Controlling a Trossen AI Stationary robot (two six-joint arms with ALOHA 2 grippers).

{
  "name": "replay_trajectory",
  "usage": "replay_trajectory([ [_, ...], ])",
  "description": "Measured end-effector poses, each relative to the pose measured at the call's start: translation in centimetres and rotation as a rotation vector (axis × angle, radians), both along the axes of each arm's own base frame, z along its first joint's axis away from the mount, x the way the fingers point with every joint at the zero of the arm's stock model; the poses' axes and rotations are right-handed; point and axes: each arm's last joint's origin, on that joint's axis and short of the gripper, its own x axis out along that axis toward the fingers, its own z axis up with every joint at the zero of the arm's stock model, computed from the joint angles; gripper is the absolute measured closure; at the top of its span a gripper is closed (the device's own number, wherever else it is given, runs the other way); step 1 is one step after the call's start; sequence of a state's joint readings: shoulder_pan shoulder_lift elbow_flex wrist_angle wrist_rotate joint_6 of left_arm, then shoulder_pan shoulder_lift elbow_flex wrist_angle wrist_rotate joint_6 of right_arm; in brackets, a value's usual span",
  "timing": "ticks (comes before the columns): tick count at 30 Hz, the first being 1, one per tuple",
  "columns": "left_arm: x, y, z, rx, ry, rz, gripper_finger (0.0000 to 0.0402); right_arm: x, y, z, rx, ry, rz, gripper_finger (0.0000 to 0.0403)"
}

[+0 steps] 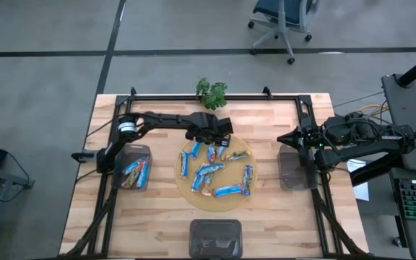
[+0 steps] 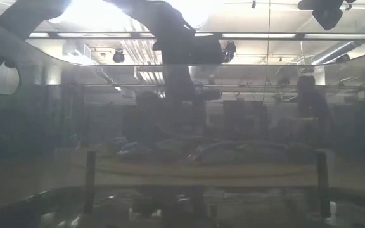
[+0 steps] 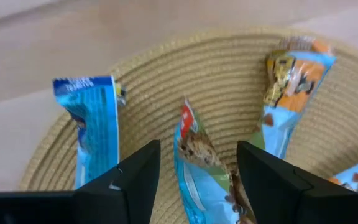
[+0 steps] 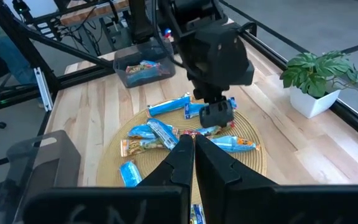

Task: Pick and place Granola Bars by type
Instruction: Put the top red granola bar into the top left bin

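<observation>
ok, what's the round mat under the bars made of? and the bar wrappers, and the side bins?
Round mat: looks like woven straw or fibre, matte tan, with coiled ridges showing. Bar wrappers: glossy printed film or foil, with crimped ends. Bin on the left: seems translucent grey plastic, since the bars inside show through its walls.

Granola Bars (image 1: 216, 172) lie on the mat (image 1: 186, 189), bin (image 1: 134, 168) left.

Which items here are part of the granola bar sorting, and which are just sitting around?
Part of the job:
- granola bars on the woven mat
- left bin already holding bars
- empty right bin and near bin
- left gripper, open over a red-tipped bar

Lying about:
- potted plant
- right gripper, shut, parked beside the right bin
</observation>
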State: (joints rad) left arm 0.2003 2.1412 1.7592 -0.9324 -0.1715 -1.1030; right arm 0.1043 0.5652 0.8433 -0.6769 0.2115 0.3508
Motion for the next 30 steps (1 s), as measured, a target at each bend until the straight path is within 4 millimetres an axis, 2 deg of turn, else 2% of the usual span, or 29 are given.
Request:
replay_trajectory([
  [9, 0.3, -0.2, -1.1, -0.045, 0.018, -0.012, 0.0208, 0.0, 0.0, 0.0, -0.006, 0.001, 0.003, 0.0394],
  [19, 0.3, -0.3, -1.3, -0.048, 0.023, -0.015, 0.0212, 0.0, 0.0, 0.0, -0.009, 0.001, 0.004, 0.0394],
  [30, -0.5, -0.4, -2.9, -0.058, 0.066, -0.008, 0.0225, 0.0, 0.0, 0.0, -0.012, 0.001, 0.006, 0.0394],
])
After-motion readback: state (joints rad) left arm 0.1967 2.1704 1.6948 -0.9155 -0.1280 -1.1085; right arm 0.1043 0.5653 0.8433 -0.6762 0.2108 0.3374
